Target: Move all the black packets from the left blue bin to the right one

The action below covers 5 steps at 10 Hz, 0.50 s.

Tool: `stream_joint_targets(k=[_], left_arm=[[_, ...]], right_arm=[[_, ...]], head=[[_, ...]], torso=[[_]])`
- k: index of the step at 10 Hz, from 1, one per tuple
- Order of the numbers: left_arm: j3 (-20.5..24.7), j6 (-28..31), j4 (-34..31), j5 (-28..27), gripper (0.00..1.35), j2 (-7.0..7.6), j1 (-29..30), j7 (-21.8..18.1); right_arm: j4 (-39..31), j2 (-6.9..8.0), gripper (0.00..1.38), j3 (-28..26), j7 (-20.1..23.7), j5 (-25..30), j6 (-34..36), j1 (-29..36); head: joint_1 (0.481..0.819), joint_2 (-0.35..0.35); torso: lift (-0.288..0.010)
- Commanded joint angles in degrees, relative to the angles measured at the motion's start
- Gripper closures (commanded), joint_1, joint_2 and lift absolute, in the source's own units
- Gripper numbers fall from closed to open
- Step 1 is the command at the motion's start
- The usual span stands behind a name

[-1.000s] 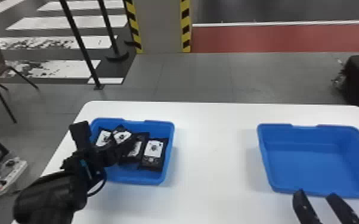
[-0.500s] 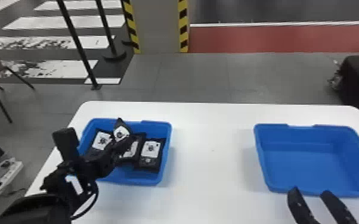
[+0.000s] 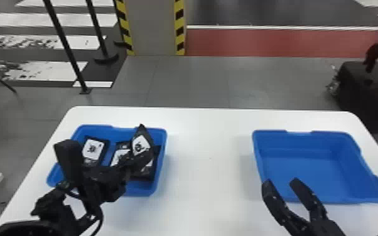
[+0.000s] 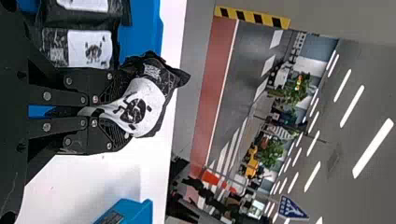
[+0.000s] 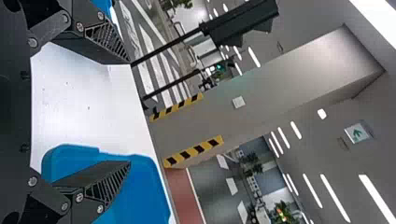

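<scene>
Packet [image 3: 141, 146] rises from L bin [image 3: 139, 190], L gripper [image 4: 122, 109] fingers clamped on it; R gripper [image 3: 281, 181] fingers spread nr R bin [image 3: 317, 164]. Prob. ready for xfer.

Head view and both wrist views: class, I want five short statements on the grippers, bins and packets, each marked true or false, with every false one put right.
1. The left gripper holds a black packet. True.
2. The right gripper is shut on a packet. False: its fingers are apart, with nothing between them.
3. The left bin and the right bin stand on a white table. True.
4. Three packets lie in the right bin. False: it has no packets in it.
5. Other black packets lie in the left bin. True.
</scene>
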Motion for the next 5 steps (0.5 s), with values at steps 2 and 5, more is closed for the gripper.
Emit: stream_joint_targets(k=[2,5], left_arm=[[-5.0,4.4,1.8,-5.1,1.21,-0.59,-5.3,-3.5],[-10.1,4.8,9.7,-8.0,1.21,-1.56,-13.1,-9.3]], right_arm=[[-1.1,-0.59,0.28,3.1,0.7,0.4,4.9,-3.9],[2.4,-1.29,0.28,5.0,2.4,1.4,10.8,-11.7]], head=[[0.695,0.028],[0.695,0.012]], torso=[[-0.110],[-0.110]])
